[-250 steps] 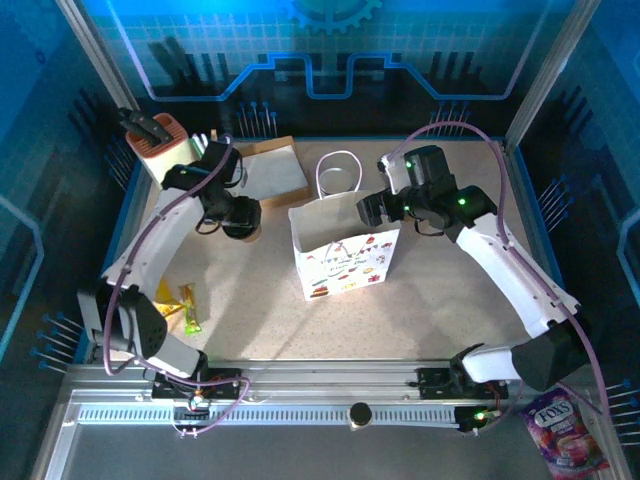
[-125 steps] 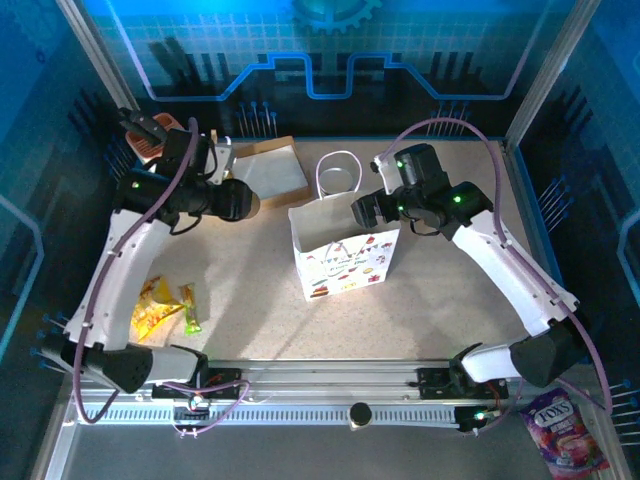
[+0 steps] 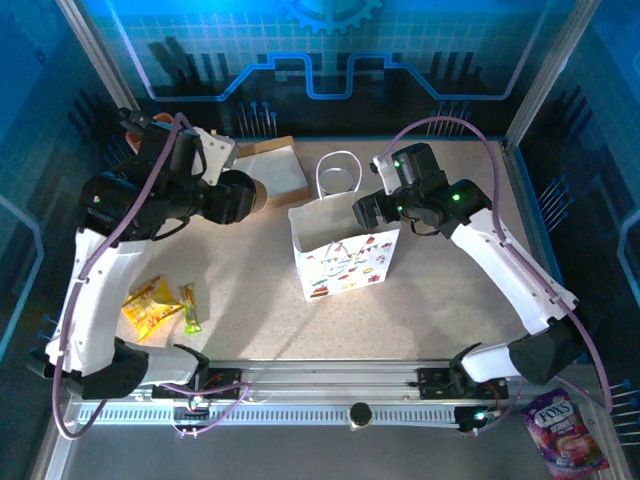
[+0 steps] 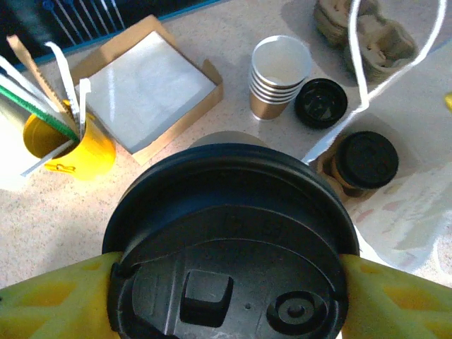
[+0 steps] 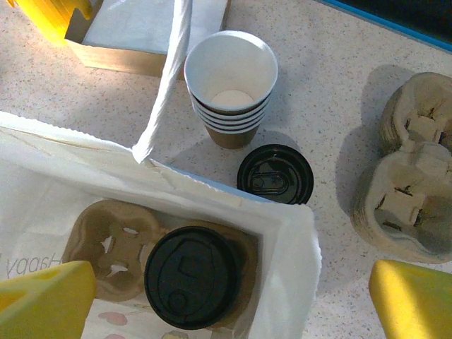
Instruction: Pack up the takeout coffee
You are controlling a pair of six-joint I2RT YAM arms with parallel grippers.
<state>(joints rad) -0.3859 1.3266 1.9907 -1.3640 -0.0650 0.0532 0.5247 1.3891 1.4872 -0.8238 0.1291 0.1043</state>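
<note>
Speckled beige table (image 3: 250,290), blue-lit enclosure behind.

Lidded cup (image 4: 229,240): clamped between the yellow fingers of the left gripper (image 4: 226,296), one finger on each side of the black lid. Held up off the table, left of the paper bag (image 3: 345,255), near the napkin box (image 4: 148,92).

Second lidded cup (image 5: 191,277): seated in one pocket of the pulp carrier (image 5: 106,233), inside the bag. Neighbouring pocket vacant.

Right gripper (image 5: 229,300): fingers spread wide, grasping nothing, hovering over the bag's mouth.

Behind the bag: stack of empty cups (image 5: 231,85), loose lid (image 5: 275,174) just beside it, spare carriers (image 5: 406,183) further right.

Yellow holder (image 4: 67,141) stands beside the napkin box. Snack packets (image 3: 150,305) lie near the left arm's base.
</note>
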